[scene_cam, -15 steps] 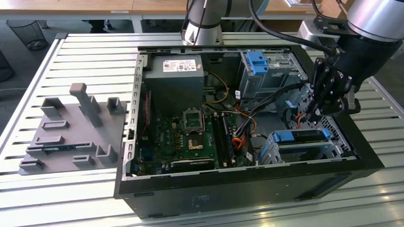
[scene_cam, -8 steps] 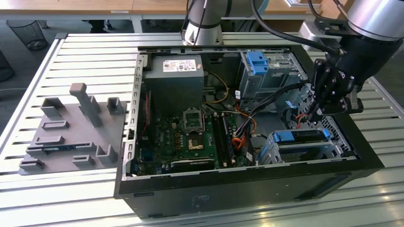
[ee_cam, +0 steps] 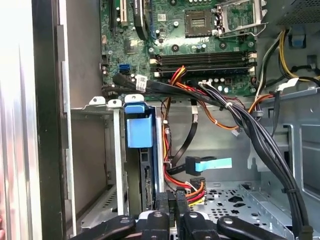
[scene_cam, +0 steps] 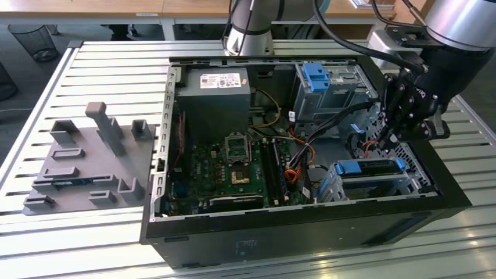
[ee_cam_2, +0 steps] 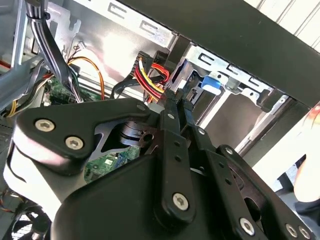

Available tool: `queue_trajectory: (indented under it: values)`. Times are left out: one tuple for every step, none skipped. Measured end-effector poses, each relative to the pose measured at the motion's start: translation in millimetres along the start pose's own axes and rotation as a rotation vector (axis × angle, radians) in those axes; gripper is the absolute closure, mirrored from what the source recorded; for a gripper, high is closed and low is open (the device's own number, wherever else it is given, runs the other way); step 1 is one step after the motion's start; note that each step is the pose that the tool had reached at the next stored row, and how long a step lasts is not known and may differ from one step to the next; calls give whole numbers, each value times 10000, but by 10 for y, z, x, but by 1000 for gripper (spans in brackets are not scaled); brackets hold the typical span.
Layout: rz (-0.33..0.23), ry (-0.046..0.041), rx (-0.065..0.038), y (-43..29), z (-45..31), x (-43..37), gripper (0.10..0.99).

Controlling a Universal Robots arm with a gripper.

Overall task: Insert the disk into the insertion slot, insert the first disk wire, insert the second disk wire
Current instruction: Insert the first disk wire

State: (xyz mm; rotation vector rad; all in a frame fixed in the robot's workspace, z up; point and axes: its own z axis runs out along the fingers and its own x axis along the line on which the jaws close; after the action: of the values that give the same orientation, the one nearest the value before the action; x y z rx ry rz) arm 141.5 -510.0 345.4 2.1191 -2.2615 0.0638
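- The disk point(scene_cam: 370, 167) is sitting inside the insertion slot point(scene_cam: 341, 187), just below the gripper point(scene_cam: 387, 141) in the exterior view.
- The disk's blue frame is showing at the open end of the slot, the end nearest the gripper.
- The gripper's 2 fingers point(ee_cam: 165, 212) are pinching together on the plug end of the red and yellow disk wire point(ee_cam: 193, 189).
- In the second wrist view, that wire is running right into the fingertips point(ee_cam_2: 169, 100).
- The plug is hanging close to the back edge of the disk, and I cannot tell if it is touching.
- The blue-tipped disk wire point(ee_cam: 212, 164) is lying loose just past the gripper, with its blue end apart from the disk.
- A thick bundle of black cables point(ee_cam: 260, 135) is running beside the gripper.
- The green motherboard point(scene_cam: 232, 168) is lying farther from the gripper, deep in the black computer case point(scene_cam: 310, 226).
- The taller grey cage with a blue latch point(scene_cam: 326, 87) is standing near the gripper, on the side away from the disk.
- A grey tray point(scene_cam: 85, 168) is resting on the slatted table point(scene_cam: 101, 70), well apart from the gripper, on the exterior view's left.
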Motion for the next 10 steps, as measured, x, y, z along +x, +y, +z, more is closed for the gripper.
queue_trajectory:
  values:
    - [-17, -1, 7, 1, 1, 2, 910]
    - [-33, 2, 9, 1, 1, 3, 910]
    - [-41, 9, 11, 1, 0, 3, 910]
    - [-40, 14, 11, 1, 0, 3, 910]
    - [-41, 24, 8, 1, 1, 3, 910]
    - [-40, 47, -26, -4, 0, 3, 910]
    - [-40, 61, -105, -10, 0, 3, 898]
    - [-41, 75, -203, -15, 0, 2, 835]
    - [-44, 87, -303, -21, -1, 0, 835]
    - [-44, 96, -390, -25, -1, 0, 835]
